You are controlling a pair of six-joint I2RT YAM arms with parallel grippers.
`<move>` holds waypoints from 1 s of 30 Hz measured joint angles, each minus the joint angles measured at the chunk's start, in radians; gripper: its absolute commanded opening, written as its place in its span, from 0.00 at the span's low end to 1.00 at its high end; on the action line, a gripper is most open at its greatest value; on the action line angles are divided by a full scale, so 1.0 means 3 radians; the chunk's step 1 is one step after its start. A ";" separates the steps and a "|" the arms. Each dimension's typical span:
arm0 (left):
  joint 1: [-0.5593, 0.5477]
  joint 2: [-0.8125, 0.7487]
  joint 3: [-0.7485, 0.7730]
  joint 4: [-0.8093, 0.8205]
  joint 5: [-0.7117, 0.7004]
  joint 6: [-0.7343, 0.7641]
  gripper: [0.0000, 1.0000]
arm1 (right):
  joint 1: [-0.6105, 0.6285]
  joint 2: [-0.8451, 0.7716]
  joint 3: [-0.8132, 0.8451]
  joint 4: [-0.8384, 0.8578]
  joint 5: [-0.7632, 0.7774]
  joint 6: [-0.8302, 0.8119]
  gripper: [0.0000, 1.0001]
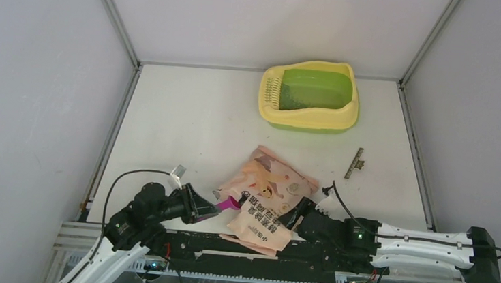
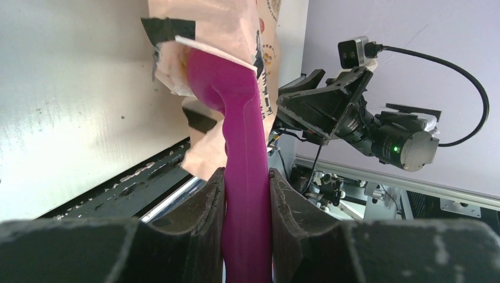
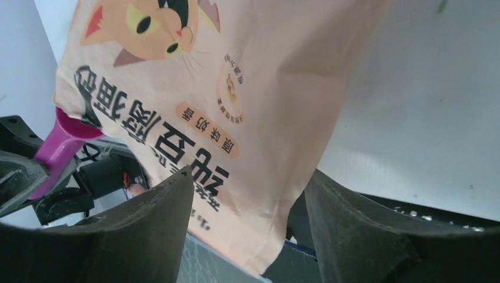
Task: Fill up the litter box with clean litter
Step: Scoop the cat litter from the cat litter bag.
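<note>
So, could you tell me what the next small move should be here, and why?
Probably close the right end effector on the bag: its edge sits between open jaws, while the left end effector grips the scoop poked into the bag's mouth.

Overhead camera looks down table [image 1: 188, 122]; wrist cameras close, both probably sharing bag [image 3: 247, 135].
</note>
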 measured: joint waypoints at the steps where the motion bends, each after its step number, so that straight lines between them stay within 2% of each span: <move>1: -0.0022 0.0000 0.0000 0.0005 -0.0032 -0.0003 0.07 | 0.0051 0.0061 -0.0008 0.0058 0.0023 0.0056 0.60; 3: -0.0061 0.0000 0.0000 0.0008 -0.0071 -0.0006 0.07 | 0.0165 0.0131 -0.0008 0.0131 0.0067 0.0144 0.35; 5: -0.0114 0.0000 0.0000 0.0008 -0.0113 -0.0022 0.07 | 0.0308 0.0153 -0.0009 0.0154 0.0136 0.0248 0.16; 7: -0.0161 0.0000 -0.0004 0.0010 -0.0135 -0.0029 0.07 | 0.0430 0.0106 -0.0009 0.0178 0.0215 0.0366 0.07; 10: -0.0240 -0.0006 -0.0083 0.0051 -0.0167 -0.0046 0.07 | 0.0483 -0.0034 -0.0009 0.0160 0.0285 0.0476 0.00; 19: -0.0328 0.0003 -0.0253 0.0535 -0.0317 -0.0108 0.06 | 0.0273 -0.0370 0.0042 -0.0346 0.0280 0.0509 0.00; 20: -0.0328 0.0028 -0.0261 0.0584 -0.0336 -0.0114 0.06 | 0.0233 -0.0383 0.0047 -0.0388 0.0271 0.0496 0.06; 23: -0.0340 0.0253 -0.0286 0.0732 -0.0411 -0.0170 0.06 | 0.0122 -0.0383 0.0062 -0.0476 0.0254 0.0418 0.44; 24: -0.0343 0.0346 -0.0299 0.0799 -0.0432 -0.0197 0.06 | 0.0102 -0.0374 0.0064 -0.0488 0.0251 0.0367 0.52; 27: -0.0350 0.0637 -0.0317 0.0977 -0.0482 -0.0253 0.06 | 0.0084 -0.0294 0.0065 -0.0460 0.0258 0.0237 0.55; 30: -0.0360 0.1006 -0.0317 0.1175 -0.0491 -0.0282 0.06 | 0.0081 -0.0126 0.0070 -0.0361 0.0263 0.0135 0.48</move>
